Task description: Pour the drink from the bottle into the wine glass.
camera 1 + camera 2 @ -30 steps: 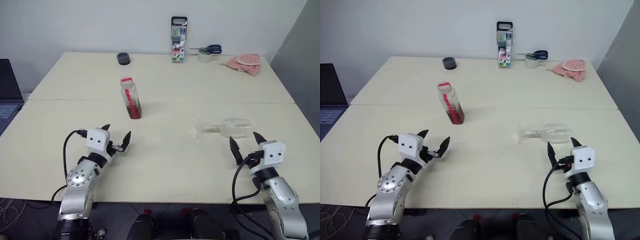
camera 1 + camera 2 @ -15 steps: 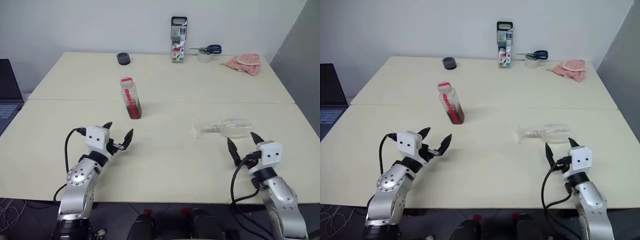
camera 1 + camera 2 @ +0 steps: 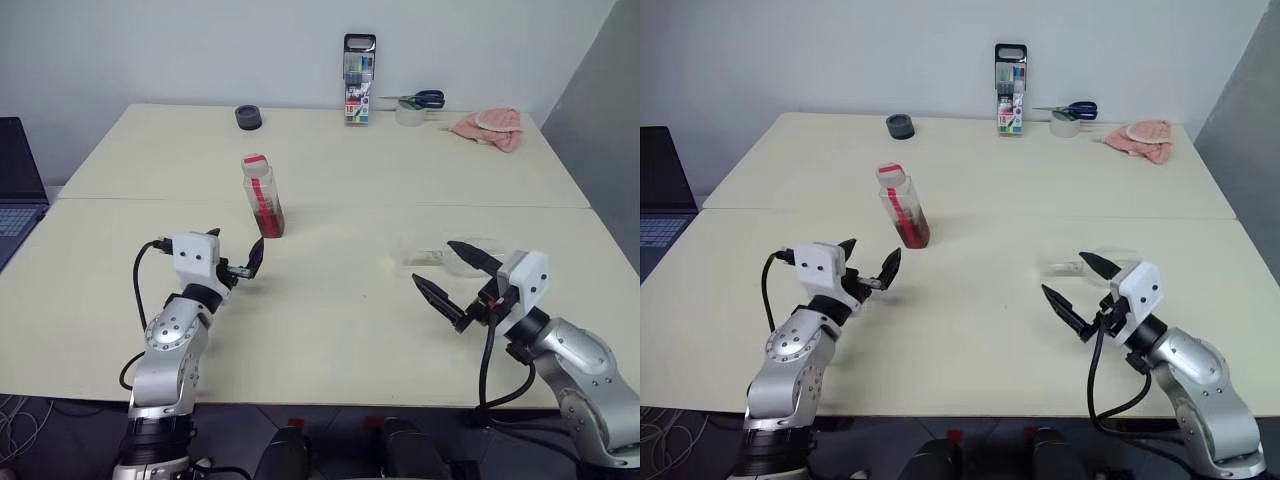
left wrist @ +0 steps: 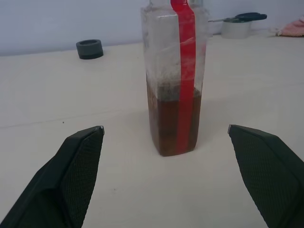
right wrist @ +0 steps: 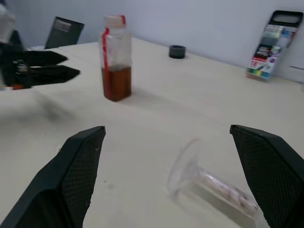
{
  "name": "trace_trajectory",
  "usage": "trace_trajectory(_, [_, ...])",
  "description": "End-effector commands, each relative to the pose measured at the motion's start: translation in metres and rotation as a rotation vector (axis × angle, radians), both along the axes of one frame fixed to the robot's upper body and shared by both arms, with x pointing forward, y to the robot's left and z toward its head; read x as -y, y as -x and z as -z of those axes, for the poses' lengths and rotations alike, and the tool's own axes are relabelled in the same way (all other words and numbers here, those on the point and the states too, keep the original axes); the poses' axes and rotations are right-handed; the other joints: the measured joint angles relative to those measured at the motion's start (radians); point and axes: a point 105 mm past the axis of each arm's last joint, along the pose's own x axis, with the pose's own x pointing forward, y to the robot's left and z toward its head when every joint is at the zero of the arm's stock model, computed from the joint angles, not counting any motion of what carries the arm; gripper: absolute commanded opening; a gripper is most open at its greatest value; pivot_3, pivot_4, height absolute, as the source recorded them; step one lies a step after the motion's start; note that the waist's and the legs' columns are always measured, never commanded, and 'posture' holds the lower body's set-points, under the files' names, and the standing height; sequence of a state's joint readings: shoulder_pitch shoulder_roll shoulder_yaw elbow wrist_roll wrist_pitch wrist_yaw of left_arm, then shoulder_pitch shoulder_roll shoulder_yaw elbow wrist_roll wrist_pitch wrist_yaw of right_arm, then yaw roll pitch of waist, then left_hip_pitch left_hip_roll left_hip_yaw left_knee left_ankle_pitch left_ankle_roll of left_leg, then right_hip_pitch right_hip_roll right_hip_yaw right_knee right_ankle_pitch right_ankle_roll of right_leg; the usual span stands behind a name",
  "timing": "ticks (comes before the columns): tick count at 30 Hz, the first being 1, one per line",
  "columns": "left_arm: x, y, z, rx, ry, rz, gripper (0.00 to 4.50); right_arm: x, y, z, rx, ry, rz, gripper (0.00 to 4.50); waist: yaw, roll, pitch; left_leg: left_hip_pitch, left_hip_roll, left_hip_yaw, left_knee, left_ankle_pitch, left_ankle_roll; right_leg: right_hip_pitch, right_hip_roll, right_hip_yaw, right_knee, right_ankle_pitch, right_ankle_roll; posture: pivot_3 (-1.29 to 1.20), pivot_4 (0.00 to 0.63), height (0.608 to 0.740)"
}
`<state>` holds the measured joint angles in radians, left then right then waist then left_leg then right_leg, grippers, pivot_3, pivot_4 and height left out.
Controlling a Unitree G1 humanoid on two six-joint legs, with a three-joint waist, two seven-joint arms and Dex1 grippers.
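We see the bottle (image 3: 262,196) standing upright near the middle of the table (image 3: 330,330), a small clear plastic one with a red strip running down its side and a red-and-white top. The drink (image 4: 173,126) fills roughly its lower third, a reddish-brown liquid like tea. The wine glass (image 5: 209,187) lies on its side to the right of the bottle and well apart from it, clear, with its round foot turned toward the bottle and its bowl away. Our left gripper (image 3: 235,262) hangs just short of the bottle with its two black fingers spread wide and nothing between them; in the left wrist view the bottle stands between the fingertips but beyond them. Our right gripper (image 3: 452,283) is also spread wide and empty, hovering just in front of the lying glass, pointing toward the left. The table is pale cream, made of two tops joined by a seam. Along its far edge stand a pack of coloured markers (image 3: 358,80), a dark round lid (image 3: 247,117), a roll of tape (image 3: 408,115) with scissors (image 3: 418,98) on it, and a pink cloth (image 3: 489,127). A laptop (image 3: 15,190) sits off to the left, and a plain pale wall (image 3: 180,50) rises behind.
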<state>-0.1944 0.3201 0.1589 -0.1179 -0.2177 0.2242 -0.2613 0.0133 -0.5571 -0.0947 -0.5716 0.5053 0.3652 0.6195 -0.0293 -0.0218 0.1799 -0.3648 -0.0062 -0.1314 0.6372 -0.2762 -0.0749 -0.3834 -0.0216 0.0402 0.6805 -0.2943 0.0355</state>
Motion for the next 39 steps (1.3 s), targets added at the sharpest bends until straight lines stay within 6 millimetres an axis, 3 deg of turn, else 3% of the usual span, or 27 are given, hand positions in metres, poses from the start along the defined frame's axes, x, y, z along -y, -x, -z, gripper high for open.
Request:
trace_trajectory(1, [0.007,-0.007,-0.016,0.044,-0.018,-0.012,4.47,-0.012,0.011,-0.010,-0.005,0.011,-0.125,4.50,0.000,0.000,0.000,0.000,0.000,0.000,0.000,0.000,0.000,0.000,0.000,0.000,0.000,0.000,0.000,0.00,0.150,0.740])
trace_trajectory(13, [0.023,-0.030,-0.028,0.060,-0.024,-0.013,4.47,-0.018,0.014,-0.011,-0.018,0.035,-0.231,4.50,0.001,0.000,0.000,-0.001,0.000,0.000,0.003,0.000,0.000,0.000,0.000,0.000,0.000,0.001,0.001,0.00,0.150,0.740])
trace_trajectory(27, [0.025,-0.055,-0.037,0.076,-0.034,-0.068,4.47,-0.025,0.005,-0.039,0.007,0.027,-0.290,4.50,0.001,-0.001,0.001,-0.001,-0.001,0.000,0.004,0.000,0.000,0.000,0.000,0.000,0.000,0.001,0.002,0.00,0.150,0.740])
trace_trajectory(39, [0.037,-0.081,-0.054,0.094,-0.024,-0.115,4.47,-0.026,0.001,-0.041,0.009,0.023,-0.294,4.50,0.001,-0.002,0.001,-0.002,-0.001,0.000,0.005,0.000,0.000,0.000,0.000,0.000,0.000,0.001,0.002,0.00,0.150,0.740])
